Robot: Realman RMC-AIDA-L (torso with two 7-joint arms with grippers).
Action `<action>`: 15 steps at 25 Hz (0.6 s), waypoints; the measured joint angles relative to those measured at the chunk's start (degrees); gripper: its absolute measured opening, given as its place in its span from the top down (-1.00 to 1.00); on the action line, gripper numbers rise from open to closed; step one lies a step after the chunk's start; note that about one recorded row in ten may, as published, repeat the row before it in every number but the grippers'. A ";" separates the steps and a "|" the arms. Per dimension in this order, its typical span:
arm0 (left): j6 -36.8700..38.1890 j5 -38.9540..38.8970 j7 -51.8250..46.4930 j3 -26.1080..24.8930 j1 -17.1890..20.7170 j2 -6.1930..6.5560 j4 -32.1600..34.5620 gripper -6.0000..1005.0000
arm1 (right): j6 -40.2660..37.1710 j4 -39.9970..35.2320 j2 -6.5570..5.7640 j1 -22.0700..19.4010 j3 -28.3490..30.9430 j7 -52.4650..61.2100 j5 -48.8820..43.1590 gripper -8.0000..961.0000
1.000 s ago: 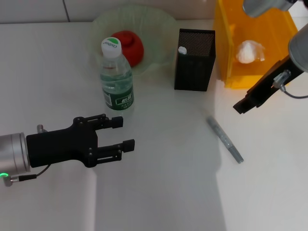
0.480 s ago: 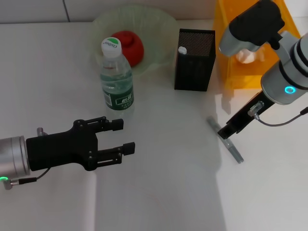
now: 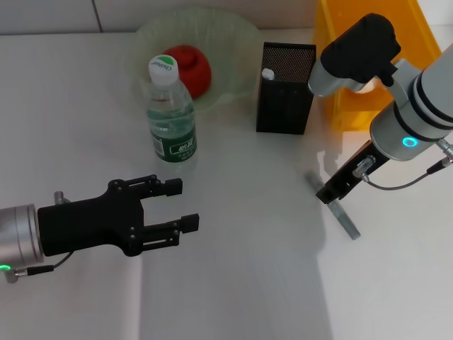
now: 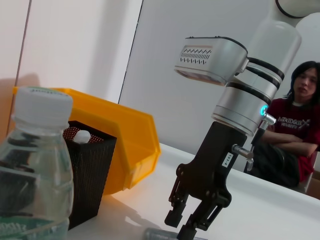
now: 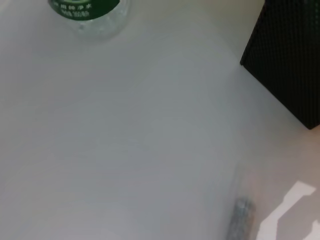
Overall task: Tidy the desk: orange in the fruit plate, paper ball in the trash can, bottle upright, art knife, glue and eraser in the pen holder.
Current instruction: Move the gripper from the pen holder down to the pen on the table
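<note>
A grey art knife [image 3: 345,219] lies on the white desk right of centre; its end also shows in the right wrist view [image 5: 241,215]. My right gripper [image 3: 329,195] hangs right over its upper end, open, as the left wrist view [image 4: 181,225] shows. My left gripper [image 3: 185,205] is open and empty, low at the front left, just in front of the upright water bottle [image 3: 170,113]. The red-orange fruit [image 3: 190,67] lies in the pale green plate [image 3: 233,42]. The black mesh pen holder [image 3: 286,88] holds a white-capped glue [image 3: 267,74]. The paper ball is hidden behind my right arm. No eraser shows.
The yellow bin [image 3: 410,28] stands at the back right, behind my right arm. The pen holder stands between the plate and the bin. A person in a red shirt [image 4: 295,140] sits beyond the desk in the left wrist view.
My right arm has swung down from beside the yellow bin to just above the art knife and now covers the paper ball. My left gripper has barely moved.
</note>
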 joint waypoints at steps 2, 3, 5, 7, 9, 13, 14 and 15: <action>0.00 0.00 0.00 0.00 0.00 0.00 0.00 -0.42 | 0.69 0.35 -0.01 0.00 -0.10 -0.18 0.02 0.17; 0.01 0.00 0.02 0.00 0.03 0.00 0.00 -0.42 | 0.89 0.48 -0.01 -0.01 -0.11 -0.26 0.03 0.19; 0.01 0.00 0.03 0.00 0.03 0.00 0.00 -0.42 | 1.17 0.59 -0.02 -0.01 -0.14 -0.37 0.18 0.20; 0.01 0.00 0.03 0.00 0.03 0.00 0.00 -0.42 | 1.26 0.74 -0.02 0.04 -0.18 -0.42 0.55 0.20; 0.01 0.00 0.04 0.00 0.02 0.00 0.00 -0.42 | 1.38 1.03 -0.01 0.22 -0.21 -0.44 0.75 0.20; -0.17 0.00 0.04 0.00 0.00 0.00 0.00 -0.42 | 2.29 2.75 -0.02 0.79 -0.33 -0.47 0.77 0.23; -0.30 0.00 0.04 0.00 0.00 -0.04 0.00 -0.42 | 2.29 2.75 -0.02 0.79 -0.33 -0.47 0.77 0.25; -0.30 0.00 0.04 0.00 0.00 -0.04 0.00 -0.42 | 2.56 3.11 -0.01 0.89 -0.42 -0.47 0.77 0.26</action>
